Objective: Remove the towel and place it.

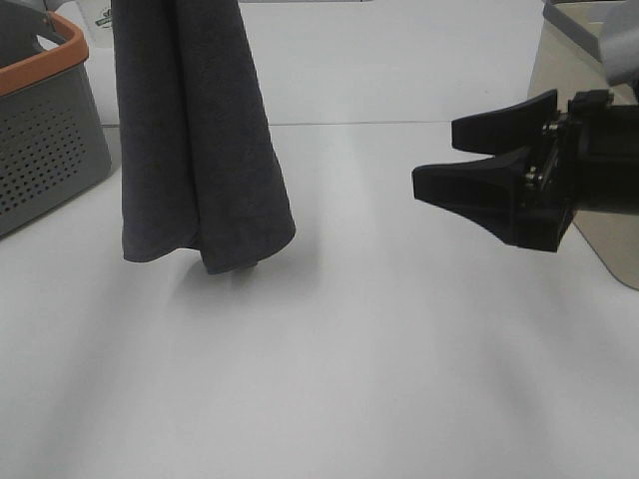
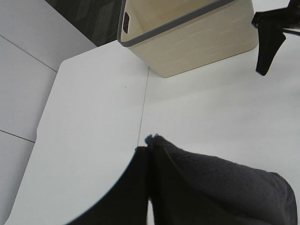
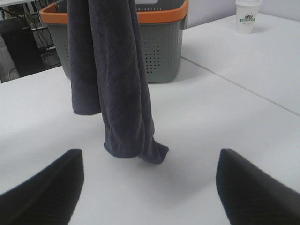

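Towel — dark grey, hanging folded

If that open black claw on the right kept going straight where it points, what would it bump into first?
Most likely the hanging towel: the right wrist view shows it straight ahead between the jaws of the open right gripper. The grey basket stands behind it. Distance is unclear.

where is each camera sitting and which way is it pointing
exterior high: high off the arms, facing the table; towel hangs left, basket far left, open right gripper at right.
left wrist: up high, looking down the towel at the table and a beige bin; left gripper not clearly seen.
right wrist: low over the table, facing towel and basket past its own fingers.
shared: towel in all three.
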`<state>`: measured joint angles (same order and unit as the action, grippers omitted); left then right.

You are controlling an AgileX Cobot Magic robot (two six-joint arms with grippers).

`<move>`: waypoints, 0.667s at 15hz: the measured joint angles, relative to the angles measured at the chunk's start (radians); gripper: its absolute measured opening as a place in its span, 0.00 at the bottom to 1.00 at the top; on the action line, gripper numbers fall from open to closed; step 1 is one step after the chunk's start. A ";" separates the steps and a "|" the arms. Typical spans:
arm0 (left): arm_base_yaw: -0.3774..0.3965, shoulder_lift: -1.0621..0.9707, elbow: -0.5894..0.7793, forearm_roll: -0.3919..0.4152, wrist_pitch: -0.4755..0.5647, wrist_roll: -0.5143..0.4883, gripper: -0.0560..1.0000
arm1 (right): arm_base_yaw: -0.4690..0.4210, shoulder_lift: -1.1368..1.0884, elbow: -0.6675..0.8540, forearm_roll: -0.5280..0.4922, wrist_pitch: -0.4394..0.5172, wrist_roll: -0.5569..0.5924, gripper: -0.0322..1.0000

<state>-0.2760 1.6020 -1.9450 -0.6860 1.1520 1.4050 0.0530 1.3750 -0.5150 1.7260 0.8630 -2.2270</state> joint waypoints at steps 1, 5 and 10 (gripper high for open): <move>0.000 0.000 0.000 -0.003 0.000 0.001 0.05 | 0.000 0.064 -0.004 -0.001 0.018 -0.039 0.77; 0.000 0.000 0.000 -0.017 -0.001 0.001 0.05 | 0.160 0.282 -0.147 0.009 -0.068 -0.093 0.76; 0.000 0.013 0.028 0.006 0.054 0.001 0.05 | 0.263 0.485 -0.339 0.013 -0.179 -0.093 0.76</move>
<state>-0.2760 1.6150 -1.9170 -0.6800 1.2060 1.4060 0.3160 1.8600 -0.8540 1.7390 0.6840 -2.3200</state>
